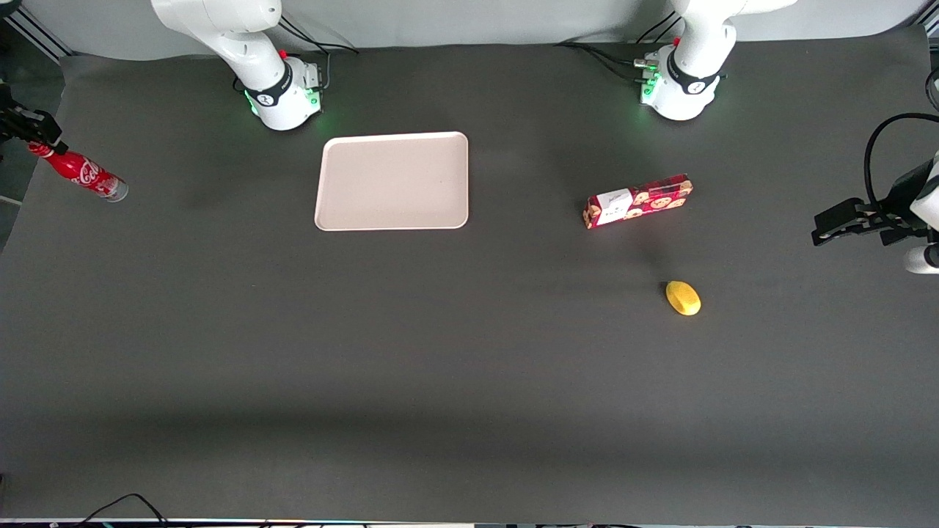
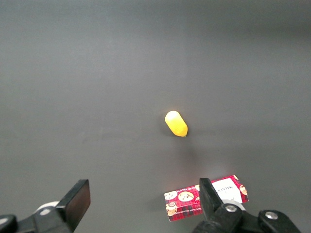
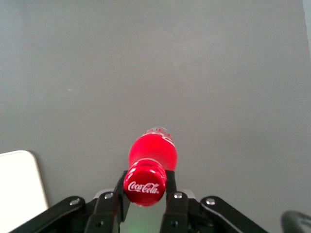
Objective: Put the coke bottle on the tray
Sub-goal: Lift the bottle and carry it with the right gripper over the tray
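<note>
On the dark bench (image 1: 440, 381), the thing lying nearest to the front camera is a small yellow object (image 1: 683, 298), toward the parked arm's end; what it is cannot be told exactly. A little farther from the camera, the red cookie box (image 1: 638, 201) is lying on its long side, apart from the yellow object.

The tray (image 1: 392, 181) is being seen flat on the bench, about as far from the camera as the box and well apart from it, toward the working arm's end. Nothing is being carried in it; its pale surface is bare. In the right wrist view only one rounded corner of the tray (image 3: 19, 189) is being shown, and the rest is cut off.

The coke bottle (image 1: 82, 171) is being held at the working arm's end of the bench, well apart from the tray. It is tilted, with its silvery base pointing down toward the bench and toward the tray; the base is not touching the bench. The tool (image 1: 35, 136) is partly cut off by the edge of the front view. In the right wrist view the tool (image 3: 146, 191) is being seen pinching the neck of the coke bottle (image 3: 152, 150) just under the red cap, one finger on each side.
</note>
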`<state>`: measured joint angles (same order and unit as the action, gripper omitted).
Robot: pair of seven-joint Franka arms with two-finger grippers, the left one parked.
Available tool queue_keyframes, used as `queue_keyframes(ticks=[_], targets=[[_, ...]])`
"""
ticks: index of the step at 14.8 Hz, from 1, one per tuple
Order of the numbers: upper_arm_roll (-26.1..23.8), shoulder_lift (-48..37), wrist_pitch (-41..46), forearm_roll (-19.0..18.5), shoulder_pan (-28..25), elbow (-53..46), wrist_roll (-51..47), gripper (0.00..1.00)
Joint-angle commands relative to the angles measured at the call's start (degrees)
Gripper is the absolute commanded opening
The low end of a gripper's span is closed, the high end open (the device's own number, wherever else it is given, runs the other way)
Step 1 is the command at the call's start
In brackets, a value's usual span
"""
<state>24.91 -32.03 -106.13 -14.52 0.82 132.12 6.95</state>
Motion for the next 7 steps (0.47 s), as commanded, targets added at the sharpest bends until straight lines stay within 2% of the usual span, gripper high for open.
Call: queue_keyframes(ticks=[1,3,6,7], targets=[[-3.46,6.97,6.54,4.32,-0.21,-10.21,-2.11,0.00],[-6.52,6.98,6.55,7.38,-0.21,-9.95,-6.05,0.00],[-14.15,6.98,6.81,10.29,-0.12,-8.72,-17.02,0.00],[-16.53,6.98,6.72,12.56,-0.12,-8.20,-20.10,0.00]])
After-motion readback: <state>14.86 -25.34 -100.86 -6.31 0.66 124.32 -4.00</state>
